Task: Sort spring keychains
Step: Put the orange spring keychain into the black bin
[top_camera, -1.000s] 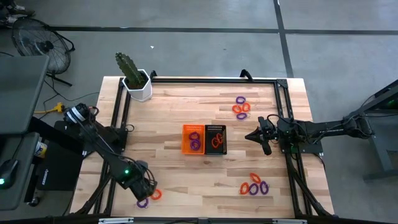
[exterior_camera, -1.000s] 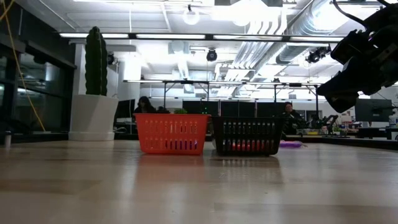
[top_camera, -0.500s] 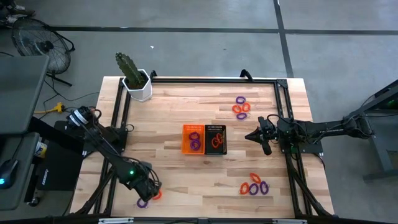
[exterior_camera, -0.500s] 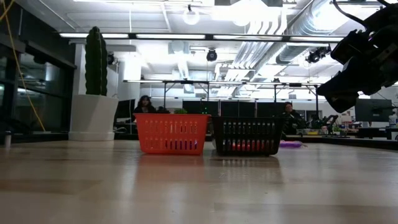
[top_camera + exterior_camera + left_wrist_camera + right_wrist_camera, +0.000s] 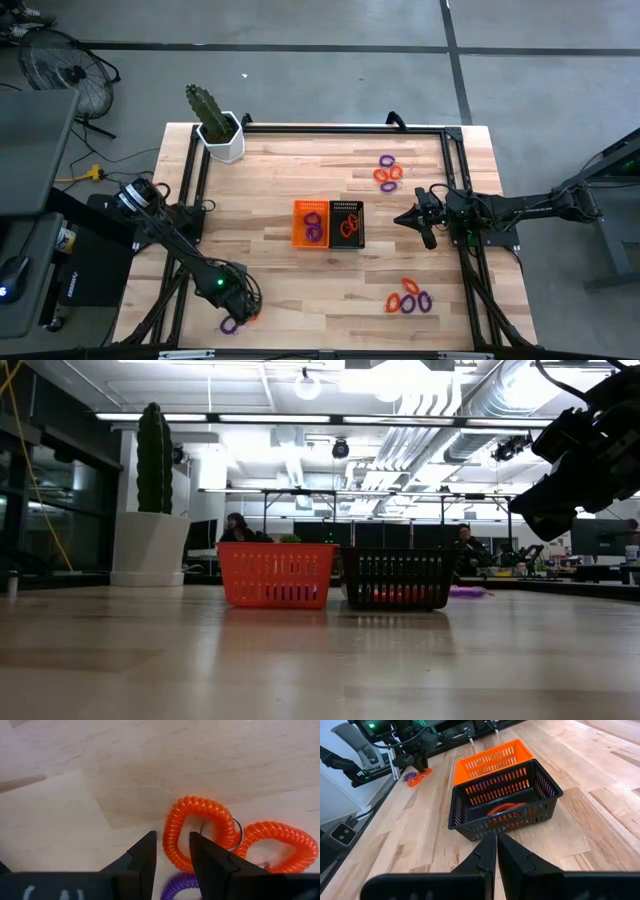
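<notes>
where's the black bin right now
In the high view the black bin sits mid-table, touching the orange bin on its left-arm side, with the shut right hand hovering just beyond its other side.

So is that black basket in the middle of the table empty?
No, the black basket holds an orange spring keychain, visible through its slatted wall in the right wrist view.

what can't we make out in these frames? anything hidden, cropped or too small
- Left wrist view: the purple keychain is cut off by the frame edge and the left tool.
- High view: the left tool covers the keychains under it; whether it grips the orange keychain is unclear.
- Low view: the orange bin and black bin walls screen their contents.
- High view: keychains in the near-right cluster are too small to see in detail.
</notes>
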You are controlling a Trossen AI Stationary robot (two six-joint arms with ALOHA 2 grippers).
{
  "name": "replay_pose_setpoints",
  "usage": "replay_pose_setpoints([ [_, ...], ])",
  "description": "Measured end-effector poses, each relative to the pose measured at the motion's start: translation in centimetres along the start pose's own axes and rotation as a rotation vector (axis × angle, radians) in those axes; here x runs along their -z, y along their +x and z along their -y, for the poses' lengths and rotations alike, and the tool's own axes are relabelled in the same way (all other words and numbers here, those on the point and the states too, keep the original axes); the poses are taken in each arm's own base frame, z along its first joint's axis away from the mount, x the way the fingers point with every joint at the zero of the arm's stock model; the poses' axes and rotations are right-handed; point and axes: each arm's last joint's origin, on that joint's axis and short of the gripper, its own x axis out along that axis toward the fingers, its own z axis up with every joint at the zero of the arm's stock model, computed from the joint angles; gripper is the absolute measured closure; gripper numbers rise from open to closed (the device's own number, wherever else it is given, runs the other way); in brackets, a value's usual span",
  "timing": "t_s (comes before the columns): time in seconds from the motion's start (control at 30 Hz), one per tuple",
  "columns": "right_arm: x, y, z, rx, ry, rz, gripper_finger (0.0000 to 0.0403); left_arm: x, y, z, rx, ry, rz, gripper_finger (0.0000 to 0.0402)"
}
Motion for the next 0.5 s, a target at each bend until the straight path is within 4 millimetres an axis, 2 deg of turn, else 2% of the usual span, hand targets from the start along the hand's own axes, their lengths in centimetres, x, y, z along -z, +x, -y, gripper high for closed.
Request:
replay_pose_setpoints([
  [0.33,0.0,0.0,0.0,0.0,0.0,0.0,0.0391,-0.27,0.81,0.44,-0.023,0.003,-0.022,0.0288],
  [0.5,0.0,0.0,0.0,0.0,0.0,0.0,0.0391,-0.66,0.74,0.74,-0.022,0.019,-0.041,0.0318],
])
